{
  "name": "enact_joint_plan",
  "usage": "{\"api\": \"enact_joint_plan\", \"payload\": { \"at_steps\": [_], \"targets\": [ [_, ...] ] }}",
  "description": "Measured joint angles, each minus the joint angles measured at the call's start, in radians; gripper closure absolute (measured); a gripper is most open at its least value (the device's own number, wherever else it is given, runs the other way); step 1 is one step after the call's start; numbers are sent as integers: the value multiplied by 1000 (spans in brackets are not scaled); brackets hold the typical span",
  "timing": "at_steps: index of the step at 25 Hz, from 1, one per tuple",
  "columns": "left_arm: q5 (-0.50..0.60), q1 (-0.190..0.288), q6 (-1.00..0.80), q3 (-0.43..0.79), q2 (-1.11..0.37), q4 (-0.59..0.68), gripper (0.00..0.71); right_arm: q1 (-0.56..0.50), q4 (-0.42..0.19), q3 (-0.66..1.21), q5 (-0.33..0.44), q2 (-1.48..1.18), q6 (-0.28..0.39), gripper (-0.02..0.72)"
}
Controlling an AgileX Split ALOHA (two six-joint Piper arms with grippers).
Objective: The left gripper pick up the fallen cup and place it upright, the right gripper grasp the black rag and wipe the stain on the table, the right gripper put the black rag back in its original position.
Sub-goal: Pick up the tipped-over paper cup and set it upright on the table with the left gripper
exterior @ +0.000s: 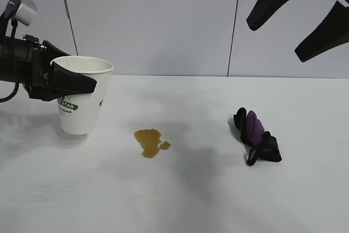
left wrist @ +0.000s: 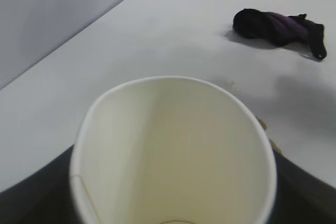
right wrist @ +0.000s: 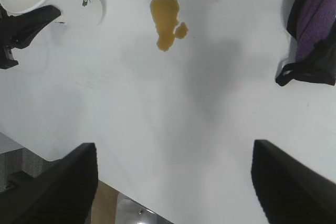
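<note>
One cup [exterior: 82, 99] stands upright on the bench [exterior: 185, 189], clamped by the left pincer [exterior: 65, 83], left of one stain [exterior: 150, 142] and one black rag [exterior: 256, 136]; the right pincer [exterior: 297, 17] hangs apart above the rag.

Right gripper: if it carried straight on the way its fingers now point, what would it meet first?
Probably bare table. The right gripper hangs open high above it, and its wrist view shows empty tabletop between the fingers, with the black rag off to one side and the stain beyond. Depth is uncertain.

left gripper [exterior: 68, 83]: low, fingers clamped | right gripper [exterior: 297, 17]: raised high, fingers spread
</note>
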Motion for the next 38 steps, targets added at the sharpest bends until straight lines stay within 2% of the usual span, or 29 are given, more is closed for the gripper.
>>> {"api": "enact_joint_plan", "payload": {
  "at_steps": [8, 18, 32, 38],
  "targets": [
    [68, 0, 12, -1, 115, -3, 182, 0, 0, 0, 0, 0, 0, 146],
    [109, 0, 13, -3, 115, -2, 179, 0, 1, 0, -2, 0, 0, 146],
    [95, 0, 5, -3, 115, -2, 38, 0, 2, 0, -7, 0, 0, 146],
    [81, 0, 3, -3, 115, -2, 24, 0, 3, 0, -24, 0, 0, 146]
  ]
}}
